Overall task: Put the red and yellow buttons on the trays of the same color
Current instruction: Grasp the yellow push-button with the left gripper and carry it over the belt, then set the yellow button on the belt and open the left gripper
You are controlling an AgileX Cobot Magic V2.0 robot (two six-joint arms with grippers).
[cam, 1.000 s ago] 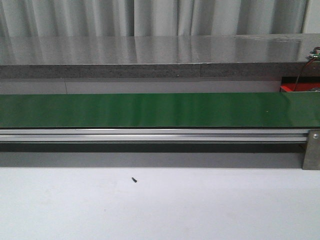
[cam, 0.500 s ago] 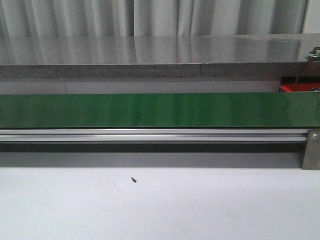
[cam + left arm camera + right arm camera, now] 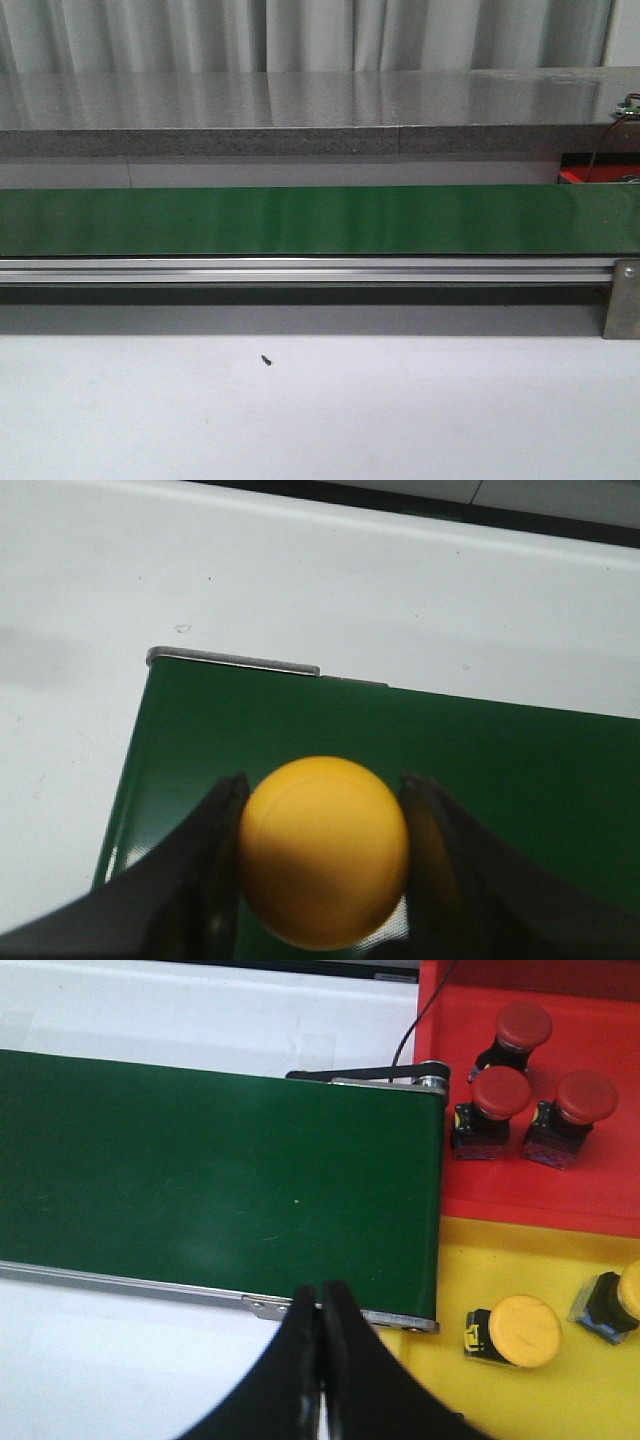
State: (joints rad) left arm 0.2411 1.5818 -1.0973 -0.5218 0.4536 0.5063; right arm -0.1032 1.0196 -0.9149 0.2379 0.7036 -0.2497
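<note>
The conveyor belt (image 3: 300,220) is plain dark green with a soft sheen, edged on its near side by a silver-grey metal rail (image 3: 300,270). The table (image 3: 320,410) is white, marked by one small black speck (image 3: 267,359). Far behind runs a speckled grey counter (image 3: 300,100) under pale grey pleated curtains (image 3: 300,30). The button (image 3: 322,852) between the black fingers (image 3: 190,880) of the left gripper (image 3: 322,865) is solid yellow. The right gripper (image 3: 320,1380) is black too. The red tray (image 3: 540,1190) carries three buttons (image 3: 500,1093) with dark red caps on black bases. The yellow tray (image 3: 520,1400) carries yellow-capped buttons (image 3: 525,1330) with black bases.
</note>
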